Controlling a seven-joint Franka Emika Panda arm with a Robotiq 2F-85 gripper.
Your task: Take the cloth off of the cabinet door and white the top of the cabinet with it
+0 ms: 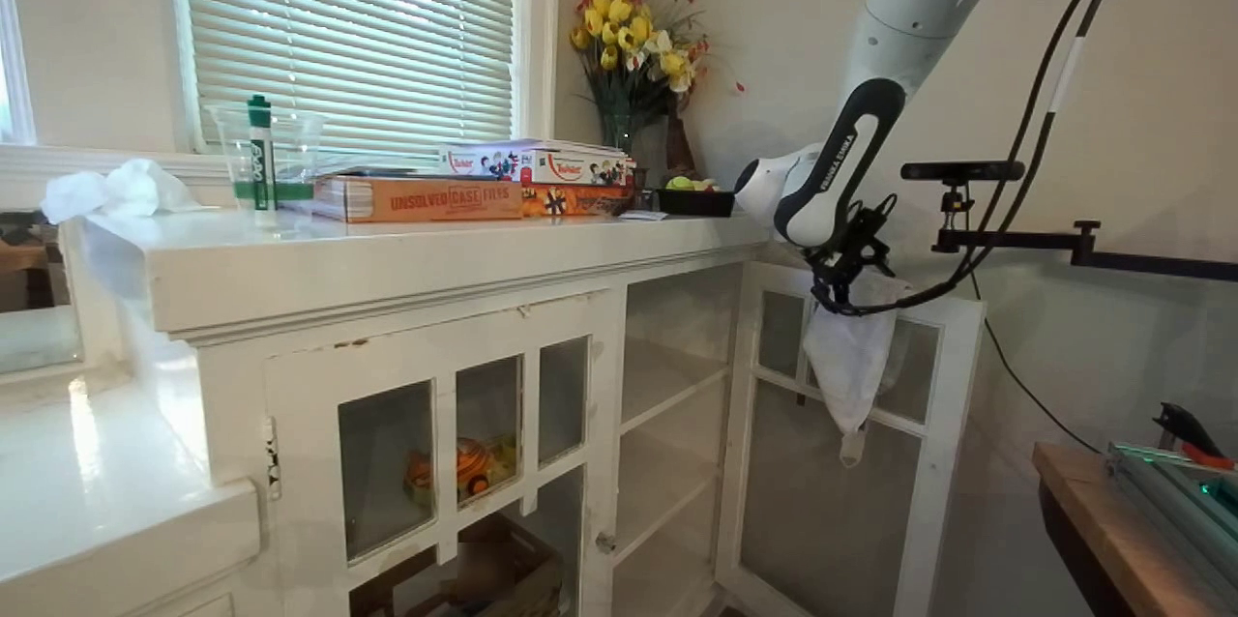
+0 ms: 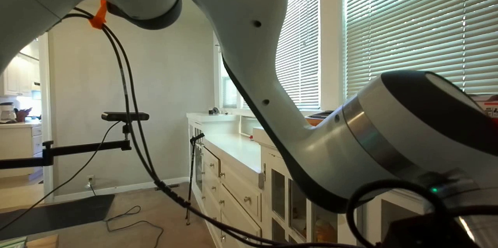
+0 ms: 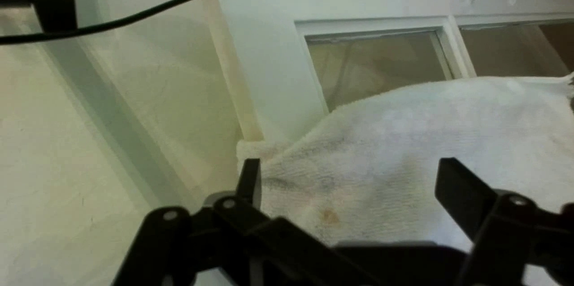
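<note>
A white cloth (image 1: 851, 356) hangs over the top edge of the open cabinet door (image 1: 953, 385) in an exterior view. In the wrist view the cloth (image 3: 381, 151) is draped over the door frame (image 3: 273, 44) and shows a small brown spot. My gripper (image 1: 843, 286) is at the top of the door, right by the cloth. In the wrist view my gripper (image 3: 350, 165) is open, its fingers wide apart with cloth behind and between them. Whether the fingers touch the cloth I cannot tell. The white cabinet top (image 1: 435, 240) is to the left of the door.
On the cabinet top are an orange box (image 1: 435, 199), Twister boxes (image 1: 571, 164), a black tray (image 1: 694, 202), a flower vase (image 1: 619, 119), a green marker (image 1: 260, 153), a plastic tub (image 1: 302, 143) and crumpled white material (image 1: 135, 187). A camera (image 1: 962, 171) stands behind the door.
</note>
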